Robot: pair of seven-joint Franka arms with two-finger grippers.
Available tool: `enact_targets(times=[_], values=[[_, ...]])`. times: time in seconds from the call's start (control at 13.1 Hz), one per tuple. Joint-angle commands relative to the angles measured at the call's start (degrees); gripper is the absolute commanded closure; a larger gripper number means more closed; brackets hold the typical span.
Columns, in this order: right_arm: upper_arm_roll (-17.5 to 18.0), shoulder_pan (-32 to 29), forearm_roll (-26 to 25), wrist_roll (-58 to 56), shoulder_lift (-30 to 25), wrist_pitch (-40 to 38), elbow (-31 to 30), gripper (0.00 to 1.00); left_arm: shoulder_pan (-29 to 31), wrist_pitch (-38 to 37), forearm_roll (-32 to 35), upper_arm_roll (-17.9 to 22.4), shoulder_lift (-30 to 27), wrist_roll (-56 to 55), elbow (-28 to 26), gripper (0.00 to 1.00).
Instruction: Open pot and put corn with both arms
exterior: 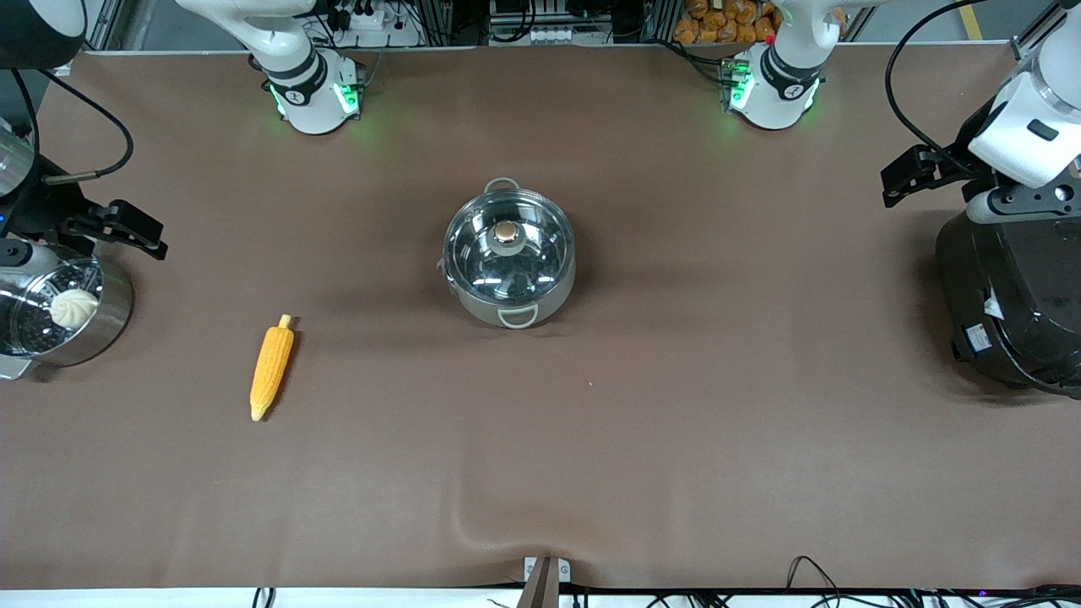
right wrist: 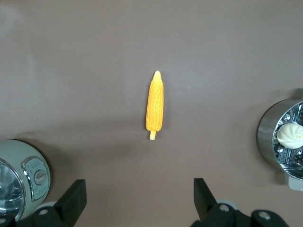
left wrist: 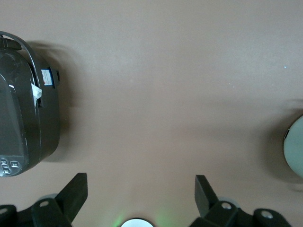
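Steamer pot (exterior: 63, 312) and rice cooker (exterior: 1013, 304) flank the lidded pot (exterior: 511, 257); corn (exterior: 272, 365) lies nearer the steamer. Left gripper (left wrist: 141, 195) and right gripper (right wrist: 140, 198) hover released.

Yellow-orange corn (exterior: 272, 366), pale grey-green pot (exterior: 510, 262) with bronze knob (exterior: 506, 233), brown table (exterior: 676, 422).

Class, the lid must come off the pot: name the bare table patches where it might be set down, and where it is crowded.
Bare cloth lies between the pot and the rice cooker, and nearer the camera than the pot. Crowded: the corn and the steamer at the right arm's end.
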Motion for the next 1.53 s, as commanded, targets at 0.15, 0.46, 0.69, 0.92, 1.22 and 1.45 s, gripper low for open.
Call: enact_targets(times=[0.15, 0.46, 0.69, 0.92, 1.22, 1.45], values=[[-0.5, -0.3, 1.2, 0.2, -1.1, -0.8, -0.2, 0.00, 0.1, -1.5, -1.1, 0.1, 0.8, 1.2, 1.8, 0.00], [-0.5, -0.3, 1.9, 0.2, -1.1, -0.8, -0.4, 0.00, -2.2, -1.5, -0.4, -0.4, 4.0, -0.9, 1.5, 0.00], [-1.0, -0.8, 3.3, 0.0, -1.1, -0.3, -1.4, 0.00, -7.5, -0.7, -0.7, -0.6, 8.3, -8.8, 2.0, 0.00], [-1.1, -1.2, 3.2, -0.1, -0.8, 3.6, -4.2, 0.00, -16.3, 1.8, -0.8, -0.6, 15.4, -25.3, 6.9, 0.00], [-1.1, -1.8, 3.1, -0.3, -0.2, 13.9, -11.4, 0.00, -27.1, 10.9, -1.2, -0.7, 25.8, -46.5, 15.0, 0.00], [-1.1, -1.7, 3.0, -0.3, 0.9, 23.2, -17.6, 0.00, -33.4, 18.6, -1.4, -0.8, 30.1, -55.7, 16.4, 0.00]])
